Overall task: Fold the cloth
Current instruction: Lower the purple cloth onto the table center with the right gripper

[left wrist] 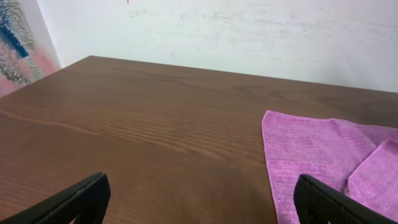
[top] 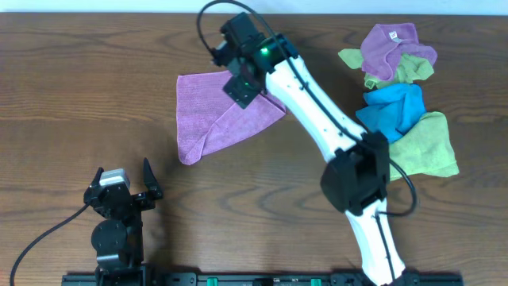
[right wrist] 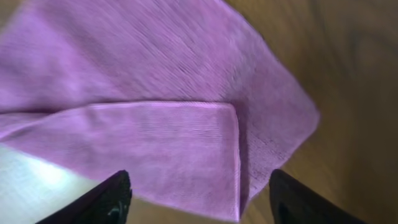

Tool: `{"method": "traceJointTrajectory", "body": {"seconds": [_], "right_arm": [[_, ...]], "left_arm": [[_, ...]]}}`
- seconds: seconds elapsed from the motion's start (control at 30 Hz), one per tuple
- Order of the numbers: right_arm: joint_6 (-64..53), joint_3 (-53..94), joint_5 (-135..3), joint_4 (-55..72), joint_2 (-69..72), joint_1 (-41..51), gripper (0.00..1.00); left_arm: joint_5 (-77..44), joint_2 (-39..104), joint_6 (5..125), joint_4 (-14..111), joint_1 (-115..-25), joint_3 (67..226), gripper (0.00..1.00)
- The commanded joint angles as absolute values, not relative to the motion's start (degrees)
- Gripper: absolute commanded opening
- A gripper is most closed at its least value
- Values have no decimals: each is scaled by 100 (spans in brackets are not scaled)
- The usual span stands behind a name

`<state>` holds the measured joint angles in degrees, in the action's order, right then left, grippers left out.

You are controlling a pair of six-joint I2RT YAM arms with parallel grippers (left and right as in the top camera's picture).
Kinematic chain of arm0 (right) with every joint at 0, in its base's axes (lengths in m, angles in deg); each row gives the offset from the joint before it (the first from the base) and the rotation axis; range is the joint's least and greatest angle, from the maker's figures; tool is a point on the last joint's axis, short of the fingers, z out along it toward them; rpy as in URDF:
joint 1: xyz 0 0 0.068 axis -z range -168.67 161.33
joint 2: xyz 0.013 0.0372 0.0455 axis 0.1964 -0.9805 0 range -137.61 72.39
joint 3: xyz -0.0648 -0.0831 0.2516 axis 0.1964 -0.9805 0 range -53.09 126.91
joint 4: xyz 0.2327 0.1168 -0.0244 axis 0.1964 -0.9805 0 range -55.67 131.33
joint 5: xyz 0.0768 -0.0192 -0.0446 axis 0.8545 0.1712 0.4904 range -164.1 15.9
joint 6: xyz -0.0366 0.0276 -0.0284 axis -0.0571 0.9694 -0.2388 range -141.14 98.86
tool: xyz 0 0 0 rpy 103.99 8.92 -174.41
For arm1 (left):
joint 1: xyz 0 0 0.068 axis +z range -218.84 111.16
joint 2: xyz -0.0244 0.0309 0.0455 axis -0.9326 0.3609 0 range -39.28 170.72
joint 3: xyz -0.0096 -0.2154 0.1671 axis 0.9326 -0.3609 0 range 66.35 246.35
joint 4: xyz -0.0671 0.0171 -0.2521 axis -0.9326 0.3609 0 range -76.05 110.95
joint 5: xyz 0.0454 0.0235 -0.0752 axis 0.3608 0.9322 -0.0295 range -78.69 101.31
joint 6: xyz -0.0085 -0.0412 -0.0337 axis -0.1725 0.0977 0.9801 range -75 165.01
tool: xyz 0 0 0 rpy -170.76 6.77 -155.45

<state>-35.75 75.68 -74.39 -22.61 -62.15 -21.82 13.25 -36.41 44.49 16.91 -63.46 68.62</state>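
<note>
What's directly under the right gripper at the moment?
The cloth: a folded-over flap lies on its lower layer, with bare table past the edge. The open right gripper hangs above it, gripping nothing. Whatever lies beneath the flap and the cloth is covered.

**Overhead view.** A dark brown wood-grain tabletop point(top: 79, 95) fills nearly the whole field, its grain running from 9 o'clock to 3 o'clock. A narrow pale strip point(top: 119, 6) lies beyond its far edge at 12 o'clock; what it is cannot be told.

**Left wrist view.** The tabletop recedes to a corner at about 10 o'clock. Behind it stands a matt white wall point(left wrist: 249, 37) with faint grey scuffs. A small red mark point(left wrist: 128, 2) sits on the wall at 11 o'clock. At 9 o'clock a mottled blue, pink and white panel point(left wrist: 18, 50) adjoins the wall. Illumination is soft and even, leaving a mild sheen on the wood.
</note>
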Motion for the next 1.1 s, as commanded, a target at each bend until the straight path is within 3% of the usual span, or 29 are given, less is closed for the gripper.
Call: {"method": "traceJointTrajectory", "body": {"seconds": [0.0,0.1,0.3,0.4,0.5,0.6,1.07], "right_arm": [[-3768,7491,-6993,-2121,-6545,-2077,68],[-3995,7491,-7000,-1990,-6822,-2046,67],[-4157,7491,-7277,-1901,-7054,-2025,51],[-4157,7491,-7476,-1820,-7076,-1965,50],[-4153,7491,-7474,-1761,-7076,-1858,41],[-4131,7491,-7470,-1669,-7076,-1749,49],[-4139,7413,-6779,-1420,-7128,-1620,53]], "left_arm": [[1427,-3667,4346,1804,-6372,6661,95],[1427,-3667,4346,1804,-6372,6661,95],[1427,-3667,4346,1804,-6372,6661,95],[1427,-3667,4346,1804,-6372,6661,95],[1427,-3667,4346,1804,-6372,6661,95],[1427,-3667,4346,1804,-6372,6661,95],[1427,-3667,4346,1804,-6372,6661,95]]}}
